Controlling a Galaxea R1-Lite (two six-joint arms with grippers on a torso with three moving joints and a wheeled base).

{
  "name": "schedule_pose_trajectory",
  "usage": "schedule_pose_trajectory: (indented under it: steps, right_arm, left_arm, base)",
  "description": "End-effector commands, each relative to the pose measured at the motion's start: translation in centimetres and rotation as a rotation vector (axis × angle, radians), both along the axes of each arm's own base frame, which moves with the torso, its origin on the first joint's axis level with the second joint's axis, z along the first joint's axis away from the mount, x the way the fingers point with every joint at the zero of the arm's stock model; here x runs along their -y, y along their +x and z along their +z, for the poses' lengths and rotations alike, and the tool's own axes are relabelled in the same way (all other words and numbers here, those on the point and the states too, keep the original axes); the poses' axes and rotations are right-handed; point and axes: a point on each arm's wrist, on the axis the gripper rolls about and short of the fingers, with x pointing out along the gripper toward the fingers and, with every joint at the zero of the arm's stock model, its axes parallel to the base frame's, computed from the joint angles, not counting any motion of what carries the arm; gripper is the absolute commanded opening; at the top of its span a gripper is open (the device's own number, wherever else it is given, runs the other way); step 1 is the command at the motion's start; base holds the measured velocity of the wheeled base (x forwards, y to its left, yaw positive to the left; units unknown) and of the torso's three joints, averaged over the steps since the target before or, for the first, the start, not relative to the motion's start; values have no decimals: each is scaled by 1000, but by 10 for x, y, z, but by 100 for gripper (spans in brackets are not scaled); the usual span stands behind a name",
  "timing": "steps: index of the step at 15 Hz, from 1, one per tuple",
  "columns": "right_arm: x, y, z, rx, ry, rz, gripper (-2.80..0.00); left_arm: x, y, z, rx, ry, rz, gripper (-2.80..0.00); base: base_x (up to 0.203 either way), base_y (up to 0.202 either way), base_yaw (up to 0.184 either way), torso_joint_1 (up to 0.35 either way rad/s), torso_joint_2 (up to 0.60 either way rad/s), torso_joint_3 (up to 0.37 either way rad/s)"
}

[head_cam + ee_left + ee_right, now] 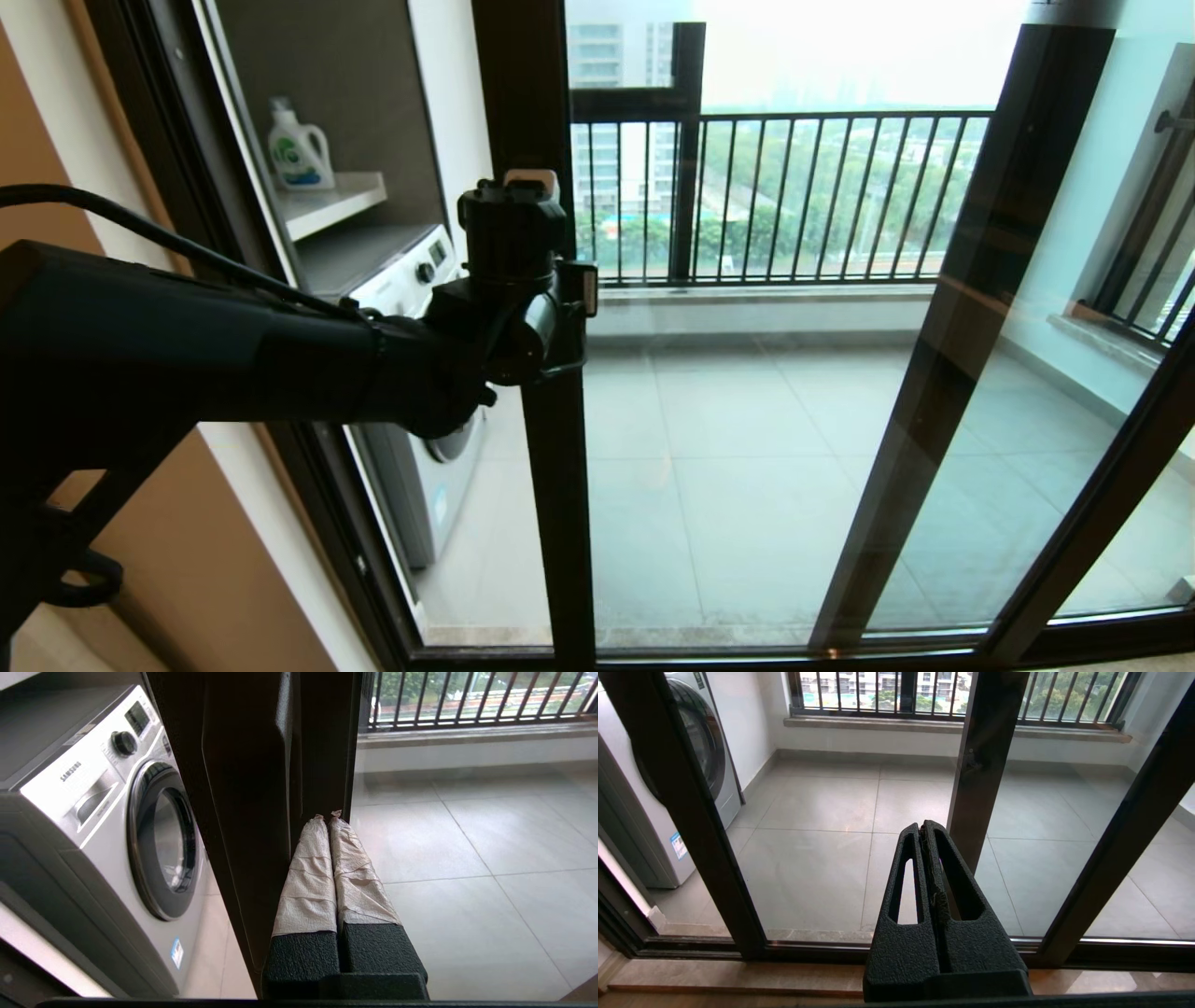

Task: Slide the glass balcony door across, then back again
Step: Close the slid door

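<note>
Pressing closed left pincer point(329, 819) against glass balcony door point(551, 467) upright edge.

Daylight floods in from the overexposed sky point(840, 47), leaving the left arm point(187, 364) a dark silhouette.

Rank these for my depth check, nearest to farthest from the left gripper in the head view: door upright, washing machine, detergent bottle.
1. Glass balcony door upright, against the shut left gripper.
2. Washing machine, just behind-left.
3. Detergent bottle, on the shelf above.
</note>
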Motion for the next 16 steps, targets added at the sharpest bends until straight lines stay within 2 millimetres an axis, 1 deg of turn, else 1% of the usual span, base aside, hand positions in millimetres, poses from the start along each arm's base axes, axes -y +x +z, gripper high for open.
schedule_pose_trajectory:
  steps: [1,3,5,13,16]
  right_arm:
    - [0,1,-3,-13,-1,1,-280]
    - [0,1,-3,-13,-1,1,-280]
    - [0,1,-3,-13,-1,1,-280]
    - [0,1,-3,-13,-1,1,-280]
    - [0,1,-3,-13,-1,1,-280]
  left_arm:
    - [-15,-8,9,64,-34,15,-280]
    - [-22,-10,4,93,-30,27,-280]
    - [-32,-11,3,99,-27,42,-280]
    - [-57,-7,13,120,-39,97,-280]
    - [-70,-9,9,101,-26,96,-280]
  base:
    - [0,0,0,0,0,0]
    - [0,0,0,0,0,0]
    - [0,0,0,0,0,0]
    - [0,0,0,0,0,0]
    - [0,0,0,0,0,0]
